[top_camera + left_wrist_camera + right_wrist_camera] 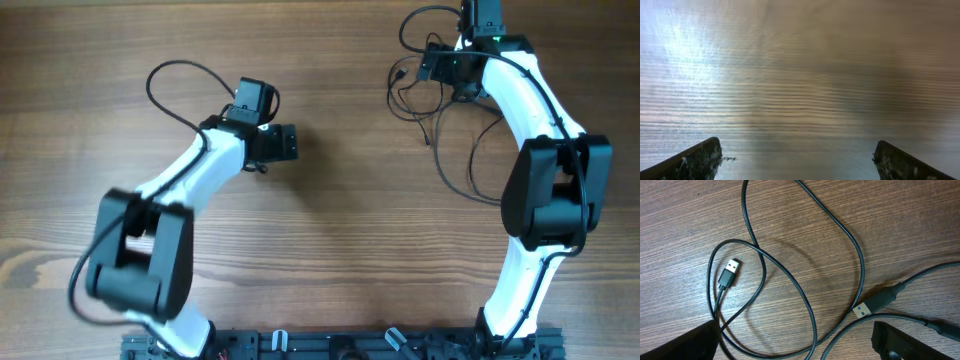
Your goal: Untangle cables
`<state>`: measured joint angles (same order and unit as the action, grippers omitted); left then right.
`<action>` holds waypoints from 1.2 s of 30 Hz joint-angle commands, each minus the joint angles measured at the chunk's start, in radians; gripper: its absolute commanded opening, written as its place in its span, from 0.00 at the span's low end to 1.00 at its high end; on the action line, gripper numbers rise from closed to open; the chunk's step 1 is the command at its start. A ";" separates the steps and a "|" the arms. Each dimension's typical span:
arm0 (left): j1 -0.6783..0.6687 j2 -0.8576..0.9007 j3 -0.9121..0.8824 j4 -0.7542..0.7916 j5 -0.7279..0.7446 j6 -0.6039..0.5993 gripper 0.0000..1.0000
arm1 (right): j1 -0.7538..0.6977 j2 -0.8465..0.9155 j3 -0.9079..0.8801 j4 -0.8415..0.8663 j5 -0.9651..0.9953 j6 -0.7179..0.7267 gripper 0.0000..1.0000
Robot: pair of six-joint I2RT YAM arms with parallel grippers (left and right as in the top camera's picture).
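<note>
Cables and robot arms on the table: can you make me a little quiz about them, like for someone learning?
1. True or false: the right gripper is shut on one of the thin black cables.
2. Which gripper hangs over the cables? A) left B) right C) neither
3. Fill in: the small black plug lying inside the cable loop has a ___ metal tip.

Key:
1. False. Its jaws stand open and hold nothing.
2. B. The left gripper is over the bare brown wooden table.
3. Silver.
</note>
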<state>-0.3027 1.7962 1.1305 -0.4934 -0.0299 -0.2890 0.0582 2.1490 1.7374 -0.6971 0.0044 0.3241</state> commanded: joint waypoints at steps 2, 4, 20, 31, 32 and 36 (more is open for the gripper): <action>-0.044 -0.226 -0.001 0.004 -0.013 0.020 1.00 | 0.002 0.005 0.004 0.005 -0.005 -0.010 1.00; -0.049 -0.303 -0.001 0.004 -0.013 0.020 1.00 | 0.002 0.005 0.004 0.005 -0.005 -0.009 1.00; -0.048 -0.935 -0.001 -0.215 -0.076 0.020 1.00 | 0.002 0.005 0.004 0.005 -0.005 -0.009 1.00; -0.018 -1.176 -0.082 -0.663 -0.065 0.020 1.00 | 0.002 0.005 0.004 0.005 -0.005 -0.009 1.00; -0.011 -1.204 -0.118 -0.628 -0.066 0.021 1.00 | 0.002 0.005 0.004 0.005 -0.005 -0.010 1.00; 0.059 -1.412 -0.363 -0.274 -0.048 0.020 1.00 | 0.002 0.005 0.004 0.005 -0.005 -0.009 1.00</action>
<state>-0.2913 0.5220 0.9241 -0.9779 -0.0883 -0.2848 0.0582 2.1490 1.7374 -0.6941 0.0036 0.3241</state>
